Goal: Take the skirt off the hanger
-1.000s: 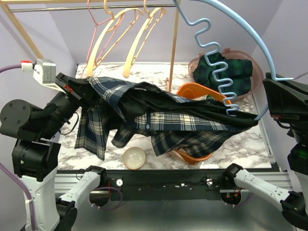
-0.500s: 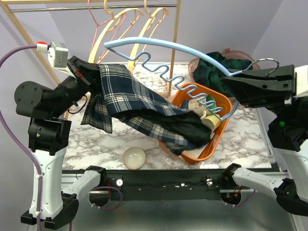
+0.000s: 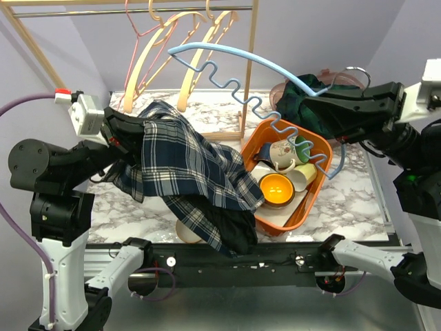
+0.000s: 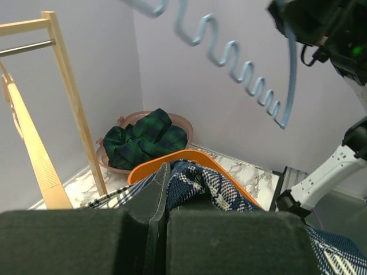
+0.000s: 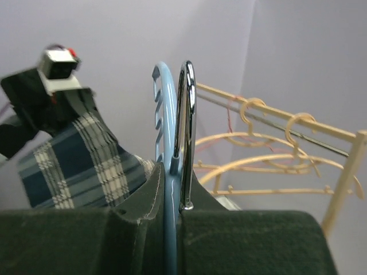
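The navy plaid skirt (image 3: 186,165) hangs from my left gripper (image 3: 124,131), which is shut on its edge; it drapes down over the table's front edge, clear of the hanger. In the left wrist view the cloth (image 4: 212,183) is bunched between my fingers. My right gripper (image 3: 313,107) is shut on the light blue wavy hanger (image 3: 234,76) near its chrome hook (image 5: 186,132) and holds it high above the table, bare. In the right wrist view the hanger (image 5: 166,143) runs up between my fingers.
An orange bin (image 3: 313,189) with mugs and a bowl sits right of centre. A pink basket (image 3: 289,93) of dark green cloth is at the back right. A wooden rack (image 3: 251,62) with cream hangers (image 3: 196,52) stands at the back. A pale bowl (image 3: 185,231) lies half under the skirt.
The skirt slid fully off the hanger and dropped to hang from my left gripper. My right gripper moved the bare hanger down and to the left; the orange bin is now uncovered.
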{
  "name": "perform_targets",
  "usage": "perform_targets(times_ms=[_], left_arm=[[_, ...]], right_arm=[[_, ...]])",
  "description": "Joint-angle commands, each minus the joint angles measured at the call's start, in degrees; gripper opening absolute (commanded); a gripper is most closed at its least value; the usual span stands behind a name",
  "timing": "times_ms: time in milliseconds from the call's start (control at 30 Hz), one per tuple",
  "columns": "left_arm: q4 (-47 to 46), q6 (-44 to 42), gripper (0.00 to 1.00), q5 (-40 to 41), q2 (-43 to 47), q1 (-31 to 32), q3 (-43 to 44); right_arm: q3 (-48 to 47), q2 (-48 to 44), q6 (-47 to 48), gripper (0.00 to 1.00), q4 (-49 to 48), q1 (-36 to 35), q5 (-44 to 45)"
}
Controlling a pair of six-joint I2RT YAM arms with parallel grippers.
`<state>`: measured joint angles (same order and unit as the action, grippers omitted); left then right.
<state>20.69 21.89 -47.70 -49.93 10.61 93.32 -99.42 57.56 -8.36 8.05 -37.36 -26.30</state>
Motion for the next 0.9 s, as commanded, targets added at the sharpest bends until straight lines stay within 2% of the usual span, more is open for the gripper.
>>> perform_targets(times_ms=[0,33,133,200,300,400,433,500,600,733,800,867], left_arm=[[-1.4,-4.3,0.0,-2.3,1.6,-0.2,2.0],[-0.3,-5.4,0.0,-2.0,1.7,-0.2,2.8],[4.8,-9.1,0.0,-1.1,2.1,-0.2,3.5],[5.3,-9.7,0.0,-1.3,3.5,-0.2,2.6],[3.4,-8.5,0.0,-1.5,5.4,-0.2,-0.3],[4.3,-8.7,0.0,-0.3,5.5,-0.2,-0.5],[5.1,-10.3,0.0,0.2,5.5,-0.2,0.1],[8.0,-11.6,0.0,1.4,5.0,-0.2,1.2],[7.3,-11.1,0.0,1.3,5.5,-0.2,0.6],[2.0,-6.7,0.0,0.2,6.0,-0.2,-2.7],[0.4,-4.8,0.0,0.8,5.4,-0.2,-2.9],[-0.1,-3.9,0.0,1.6,4.1,-0.2,-2.5]], right_arm=[[-11.4,6.0,9.8,0.01,18.0,0.5,4.1],[-13.3,8.4,10.8,0.01,23.1,0.5,3.5],[-15.8,9.7,13.4,0.01,28.3,0.5,3.5],[-13.8,8.7,12.3,0.01,27.5,0.4,9.4],[-9.4,6.9,9.3,0.01,22.8,0.5,12.4],[-11.5,8.5,14.3,0.01,25.7,0.5,2.4],[-12.3,9.0,16.6,0.01,29.9,0.5,-7.4],[-12.6,9.3,19.7,0.01,32.3,0.5,-12.4],[-10.0,8.3,17.9,0.01,30.0,0.5,-4.8],[-6.2,6.7,11.4,0.01,24.2,0.5,14.5],[-2.7,4.2,9.9,0.01,20.9,0.5,15.1],[-1.9,1.9,9.4,0.01,16.9,0.5,7.9]])
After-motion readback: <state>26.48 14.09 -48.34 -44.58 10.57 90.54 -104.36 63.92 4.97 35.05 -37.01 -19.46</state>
